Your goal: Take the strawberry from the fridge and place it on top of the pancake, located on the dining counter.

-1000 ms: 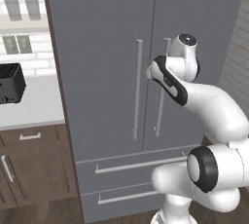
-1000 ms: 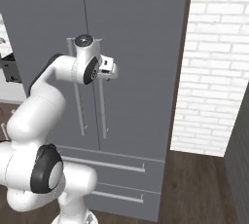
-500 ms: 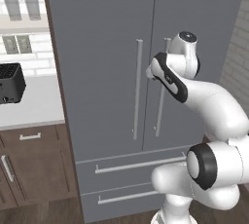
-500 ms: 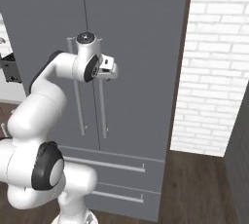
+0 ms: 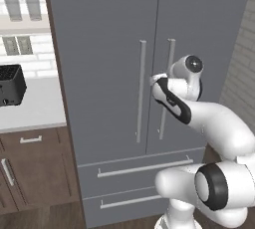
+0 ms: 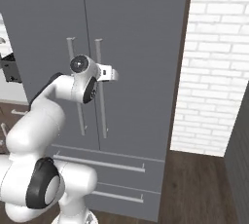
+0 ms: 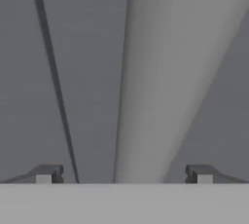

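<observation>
**Gripper wide at the fridge handle, doors shut**

You had the gripper (image 7: pixel 124 174) spread wide, its two fingertips (image 7: pixel 46 173) standing far apart with the pale bar of the right handle (image 7: pixel 160 82) running up between them in the hand view. Neither tip touched the bar. The dark seam between the doors lay just to the left of that bar.

The fridge (image 5: pixel 104 39) stood closed, both doors flush, so the strawberry was hidden from you. In the left base view, your hand sat at the right handle (image 5: pixel 170 63), with the left handle (image 5: pixel 141 88) just beside it, the two bars leaving only a narrow strip of door between them. Below, the two drawer pulls (image 5: pixel 144 168) ran level.

Room to the right was open: the white brick wall (image 6: pixel 219 72) stood back behind the fridge. To the left, a white counter (image 5: pixel 30 108) carrying a black toaster (image 5: pixel 10 84) butted the fridge's side, above brown cabinets (image 5: pixel 35 173). Dark wood floor (image 6: pixel 194 184) lay open at the lower right.
</observation>
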